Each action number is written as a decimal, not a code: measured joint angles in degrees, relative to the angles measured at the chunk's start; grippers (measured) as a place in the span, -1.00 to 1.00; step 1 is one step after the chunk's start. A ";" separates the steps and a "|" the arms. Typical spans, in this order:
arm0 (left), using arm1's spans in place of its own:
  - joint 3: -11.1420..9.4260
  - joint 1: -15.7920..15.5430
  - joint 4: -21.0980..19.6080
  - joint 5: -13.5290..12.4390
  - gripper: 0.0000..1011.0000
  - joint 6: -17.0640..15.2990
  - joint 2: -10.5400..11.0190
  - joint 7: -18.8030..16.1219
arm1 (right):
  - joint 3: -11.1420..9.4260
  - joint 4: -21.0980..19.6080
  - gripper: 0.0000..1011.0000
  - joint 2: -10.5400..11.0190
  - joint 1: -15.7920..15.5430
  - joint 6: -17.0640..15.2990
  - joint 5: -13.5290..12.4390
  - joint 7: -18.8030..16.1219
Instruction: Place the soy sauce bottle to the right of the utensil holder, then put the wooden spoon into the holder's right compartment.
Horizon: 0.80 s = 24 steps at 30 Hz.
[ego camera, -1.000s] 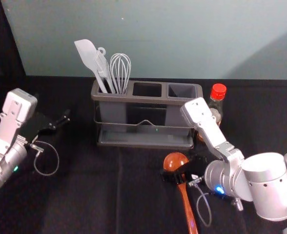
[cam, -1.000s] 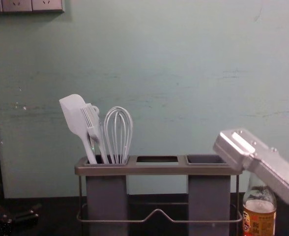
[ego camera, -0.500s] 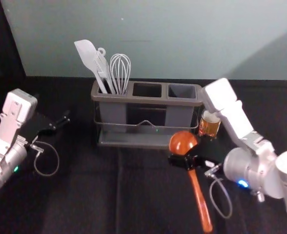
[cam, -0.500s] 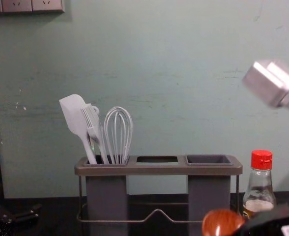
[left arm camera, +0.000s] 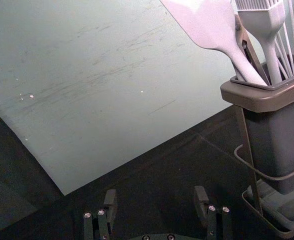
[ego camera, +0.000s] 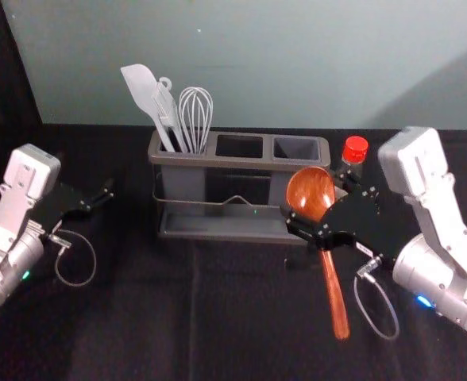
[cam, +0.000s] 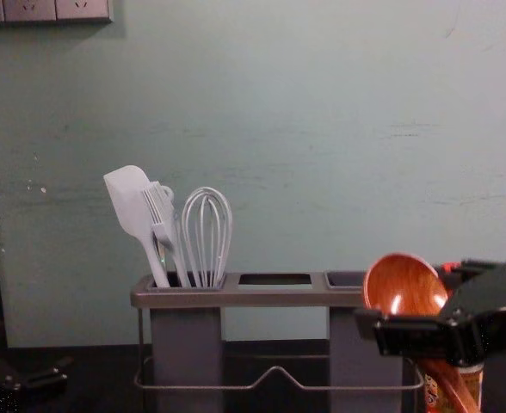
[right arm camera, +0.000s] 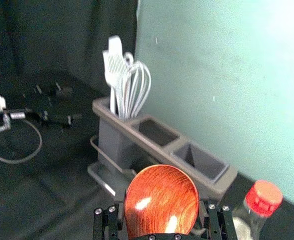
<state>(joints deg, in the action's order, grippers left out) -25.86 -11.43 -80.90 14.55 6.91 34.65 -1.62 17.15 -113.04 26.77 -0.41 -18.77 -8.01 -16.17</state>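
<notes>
head view: my right gripper (ego camera: 314, 203) is near the right end of the utensil holder (ego camera: 241, 161), pinching the wooden spoon (ego camera: 334, 294) by its bowl. that grip leaves the handle free, slanting down toward the near side, i judge so it can enter the holder first. the right compartment (ego camera: 297, 148) has nothing standing in it. the soy sauce bottle (ego camera: 355, 148) is just right of the holder, so i take its placing as done.

left wrist view: my left gripper (left arm camera: 155, 194) is parked left of the holder, fingers spread and holding nothing.

right wrist view: the spoon's round bowl sits between my right fingers, with the bottle's red cap beyond.

chest view: the bowl is uppermost, in front of the holder's right end, and the handle points down. i should next lift the handle's tip above the rim, or it could knock the holder or bottle
</notes>
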 joint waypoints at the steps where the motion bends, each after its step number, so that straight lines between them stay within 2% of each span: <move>1: 0.00 0.00 0.00 0.00 0.99 0.00 0.00 0.00 | -0.13 0.09 0.67 0.04 -0.22 1.52 0.19 -0.17; 2: 0.00 0.00 0.00 0.00 0.99 0.00 0.00 0.00 | -0.33 0.27 0.67 0.13 -0.56 4.05 0.68 -0.49; 6: 0.00 0.00 0.00 0.00 0.99 0.00 0.00 0.00 | -0.50 1.00 0.67 0.09 -0.94 9.54 2.19 -0.87; 10: 0.00 0.00 0.00 0.00 0.99 0.00 0.00 0.00 | -0.53 2.67 0.67 -0.92 -1.31 16.43 5.17 0.46; 11: 0.00 0.00 0.00 0.00 0.99 0.00 0.00 0.00 | -0.53 2.67 0.67 -0.92 -1.31 16.43 5.17 0.46; 14: 0.00 0.00 0.00 0.00 0.99 0.00 0.00 0.00 | -0.89 3.85 0.67 -2.15 -1.81 20.73 6.69 1.97; 20: 0.00 0.00 0.00 0.00 0.99 0.00 0.00 0.00 | -1.87 4.29 0.67 -3.35 -2.26 21.31 6.51 2.04; 24: 0.00 0.00 0.00 0.00 0.99 0.00 0.00 0.00 | -1.81 4.30 0.67 -3.31 -2.25 21.31 6.51 2.06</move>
<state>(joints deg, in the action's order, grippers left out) -25.86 -11.43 -80.90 14.55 6.91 34.65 -1.62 15.34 -108.74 23.46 -2.65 2.54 -1.50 -14.10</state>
